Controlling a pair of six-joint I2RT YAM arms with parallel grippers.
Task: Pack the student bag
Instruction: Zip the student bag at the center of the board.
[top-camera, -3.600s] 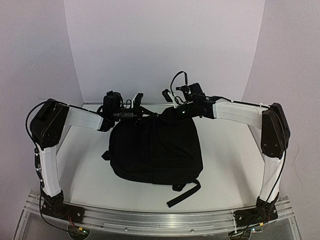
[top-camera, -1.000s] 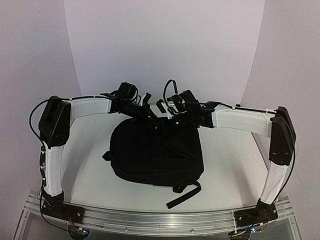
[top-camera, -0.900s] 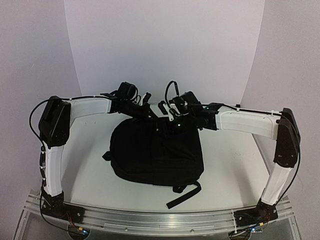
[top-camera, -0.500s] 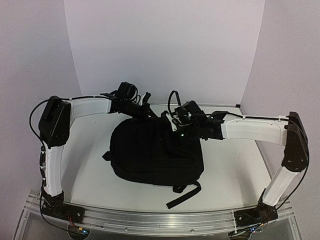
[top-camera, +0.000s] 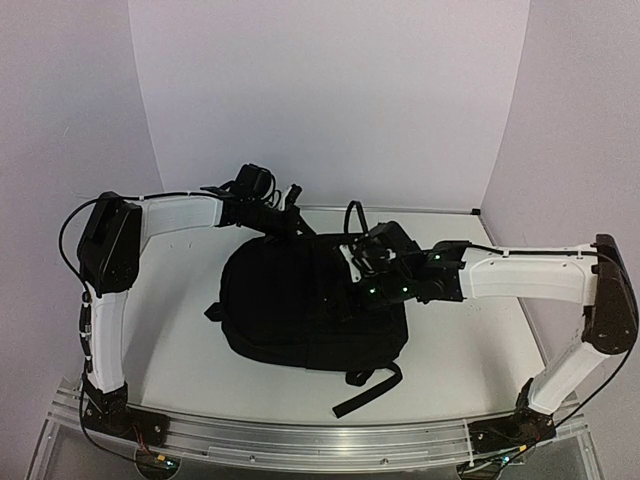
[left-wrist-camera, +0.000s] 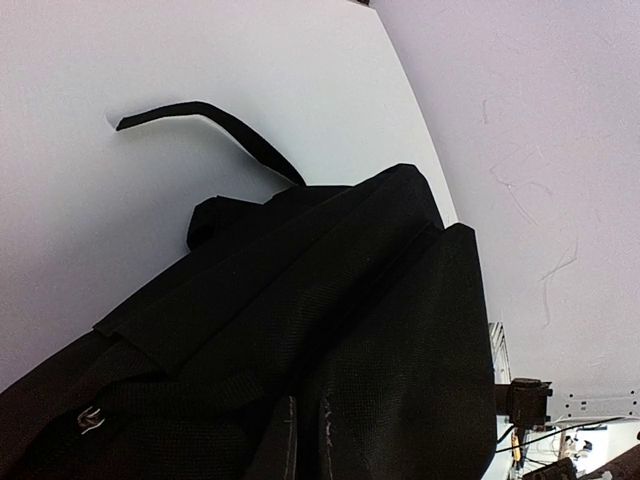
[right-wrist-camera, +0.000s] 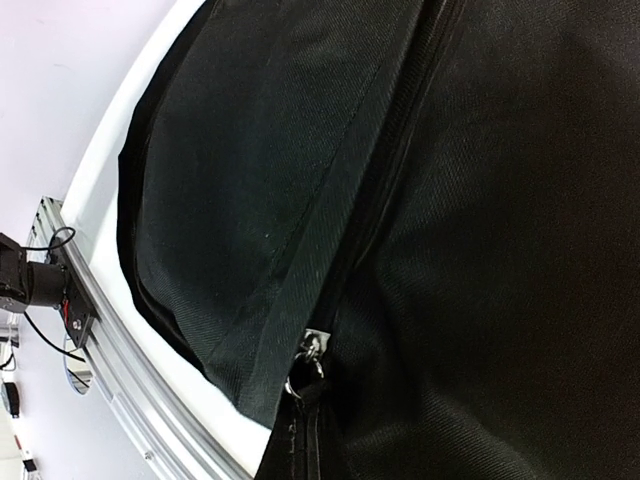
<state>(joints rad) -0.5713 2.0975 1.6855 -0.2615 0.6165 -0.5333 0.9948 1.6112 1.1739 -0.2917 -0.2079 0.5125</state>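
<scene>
My left gripper (top-camera: 293, 210) and right gripper (top-camera: 348, 265) read black on the black student bag (top-camera: 290, 320) from above: jaw gap too small to tell. Both wrist views crop the bag at their edges; its inside is hidden.

My student bag (top-camera: 300, 310) is matt black woven cloth, the weave coarse and faintly ribbed up close. Its zipper pull (right-wrist-camera: 308, 350) is small, bright metal. The loose strap (left-wrist-camera: 200, 107) is flat black webbing. My table (top-camera: 470, 330) is smooth matt white, the rail (top-camera: 300, 437) brushed aluminium, my arm shells (top-camera: 525, 275) smooth white plastic.
</scene>
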